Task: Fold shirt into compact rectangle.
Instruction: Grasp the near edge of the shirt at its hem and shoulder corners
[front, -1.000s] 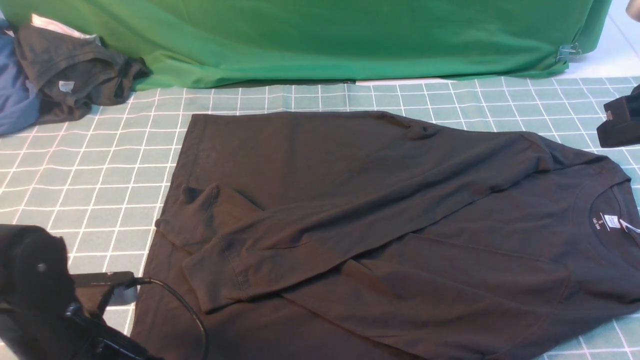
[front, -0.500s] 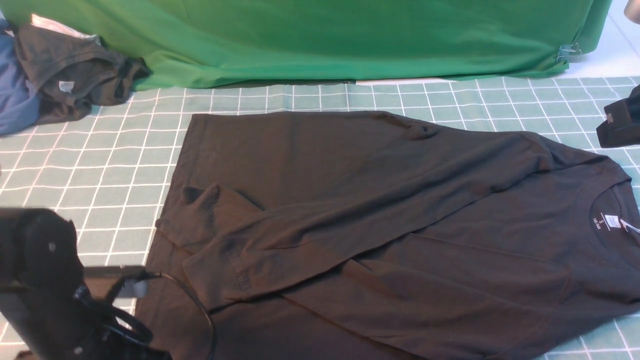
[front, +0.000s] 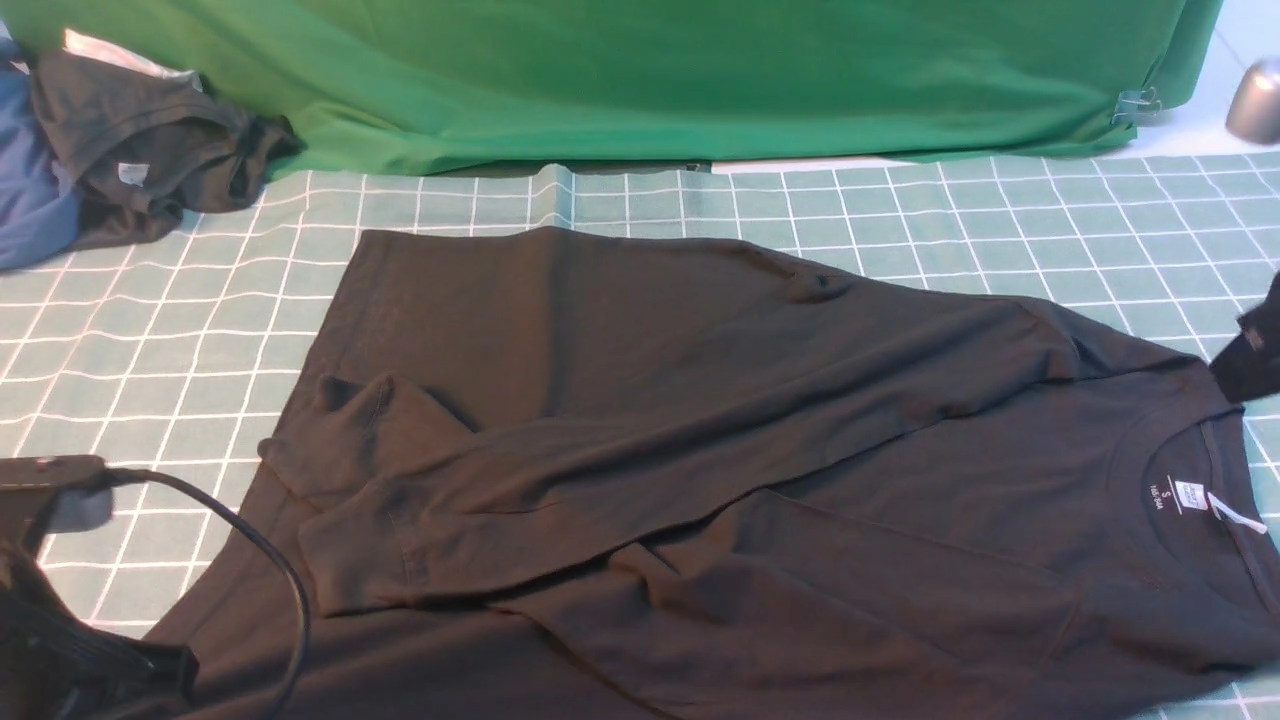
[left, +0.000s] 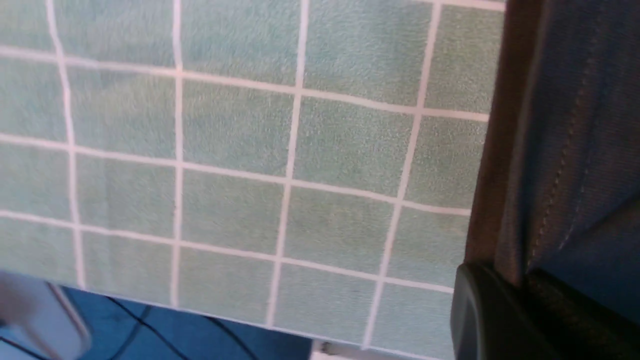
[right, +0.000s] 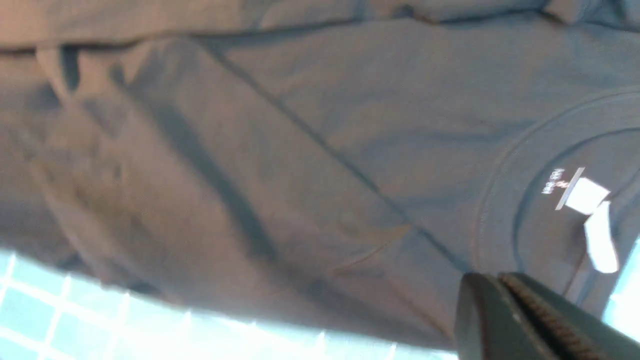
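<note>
Lying flat on the checked green surface, the shirt fills the centre and right of the front view. Collar points to the robot's right, hem to the left. Both long sleeves are folded across the body and cross each other, with the cuffs ending on the hem side. The white neck label sits inside the collar, face up, with a loose white tag just beside it.

Left tool: jaws together, clamped on the shirt's stitched hem. In the left wrist view the dark fabric rises straight out of the pads, with the checked cloth beside it. The left arm is at the near left corner. Its black cable arcs over the hem corner of the shirt.

Right tool: jaws together, ribbed pads meeting along one line, high over the shirt near the collar. No cloth is pinched. In the front view only a dark part of it shows at the far right edge, by the shirt's far shoulder. There is no contact there either.

Background: a green cloth hangs along the far side. A dark grey garment is heaped against a blue garment at the far left, well apart from the shirt.
</note>
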